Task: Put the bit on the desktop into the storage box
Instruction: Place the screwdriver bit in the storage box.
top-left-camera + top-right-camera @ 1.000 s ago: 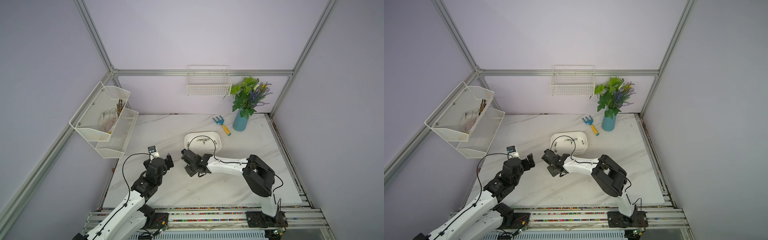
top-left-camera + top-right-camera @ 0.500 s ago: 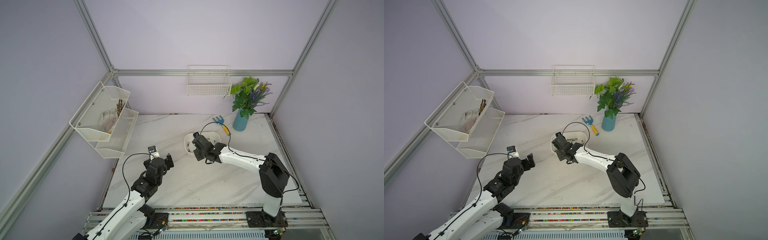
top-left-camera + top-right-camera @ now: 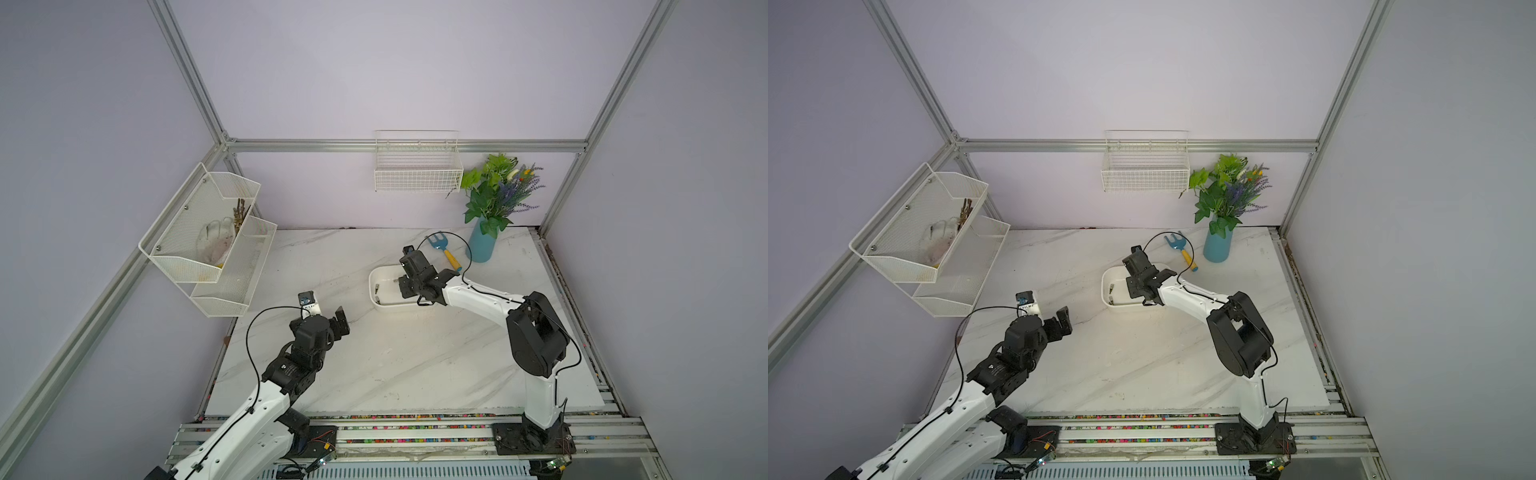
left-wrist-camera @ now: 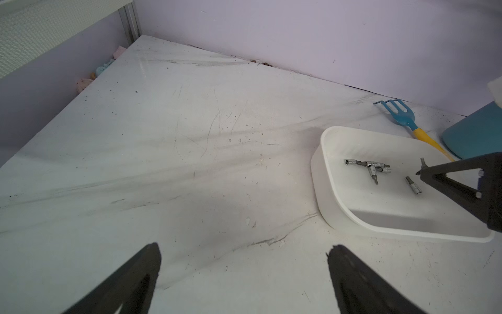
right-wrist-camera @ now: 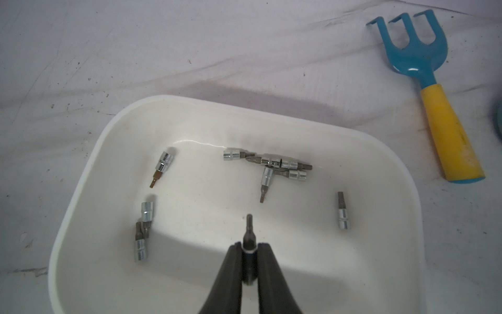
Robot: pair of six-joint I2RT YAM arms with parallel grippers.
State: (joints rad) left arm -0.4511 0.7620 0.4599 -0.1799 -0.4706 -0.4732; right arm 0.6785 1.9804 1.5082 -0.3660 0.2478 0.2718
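The storage box point(image 3: 374, 291) point(image 3: 1105, 291) is a shallow white tub at the middle back of the marble desktop, with several silver bits point(image 5: 271, 163) point(image 4: 366, 164) lying in it. My right gripper point(image 5: 249, 244) point(image 3: 405, 286) point(image 3: 1136, 291) hangs over the box's inside, shut on a dark bit point(image 5: 249, 231). The bit's tip sticks out past the fingertips. My left gripper point(image 4: 244, 250) point(image 3: 338, 322) point(image 3: 1061, 322) stands open over bare desktop, left of and nearer than the box, with nothing between its fingers.
A blue hand rake with a yellow handle point(image 3: 444, 249) point(image 5: 434, 95) lies just behind the box, beside a teal vase of plants point(image 3: 482, 245). White wire baskets hang on the back wall point(image 3: 417, 170) and the left wall point(image 3: 212, 241).
My right arm has swung from the desk's middle back toward the wall and now holds its gripper over the box. The left arm has not moved.
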